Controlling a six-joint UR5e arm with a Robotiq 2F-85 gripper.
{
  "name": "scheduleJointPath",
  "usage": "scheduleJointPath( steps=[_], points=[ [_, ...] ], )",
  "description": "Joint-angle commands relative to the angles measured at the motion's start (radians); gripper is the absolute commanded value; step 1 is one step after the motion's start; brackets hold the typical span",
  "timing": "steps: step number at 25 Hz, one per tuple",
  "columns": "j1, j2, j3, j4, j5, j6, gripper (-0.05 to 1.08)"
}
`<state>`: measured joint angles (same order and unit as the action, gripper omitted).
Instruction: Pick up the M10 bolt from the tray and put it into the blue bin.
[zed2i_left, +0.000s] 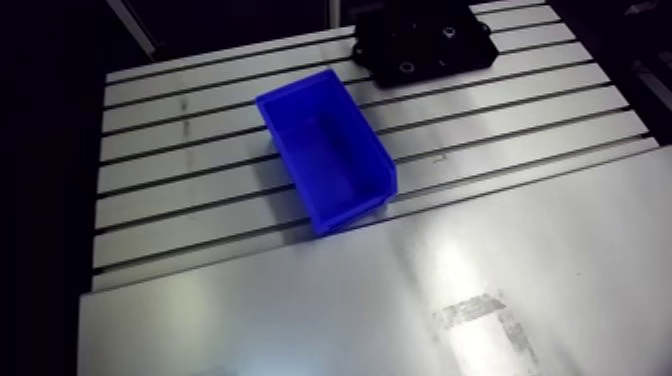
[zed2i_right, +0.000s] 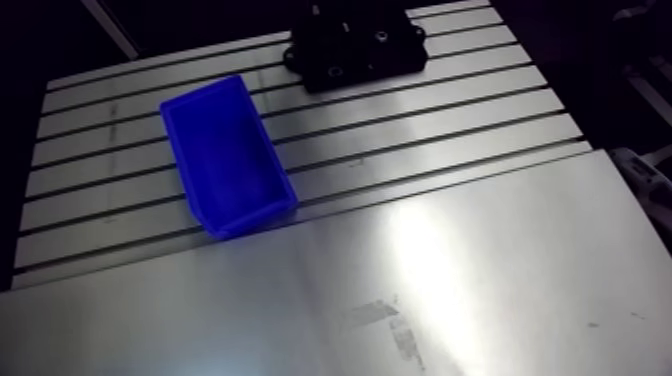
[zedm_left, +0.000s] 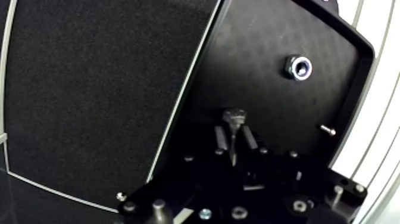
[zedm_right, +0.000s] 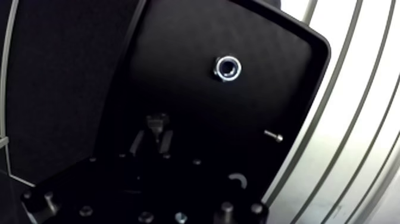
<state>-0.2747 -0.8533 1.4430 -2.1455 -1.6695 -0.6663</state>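
Observation:
In the wrist view the M10 bolt stands between the two dark fingers of my gripper, its hexagonal head pointing away from the camera and its shank running back towards it. The gripper is open around the bolt and hangs over the black tray, near the tray's edge. In the arm view the blue bin stands open and empty on the slotted table, a little in front of the black tray. The gripper does not show in the arm view.
A steel nut and a small screw lie in the tray ahead of the gripper. A black mat lies beside the tray. A smooth metal sheet covers the near part of the slotted table.

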Motion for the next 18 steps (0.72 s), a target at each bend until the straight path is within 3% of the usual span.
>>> scheduleJointPath(
  steps=[1, 16, 18],
  points=[
    [0.0, 0.001, -0.002, 0.0, 0.0, 0.0, 0.78],
    [0.0, -0.009, -0.005, 0.005, 0.0, -0.003, 0.97],
    [0.0, -0.017, -0.006, 0.006, -0.009, -0.003, 1.0]
  ],
)
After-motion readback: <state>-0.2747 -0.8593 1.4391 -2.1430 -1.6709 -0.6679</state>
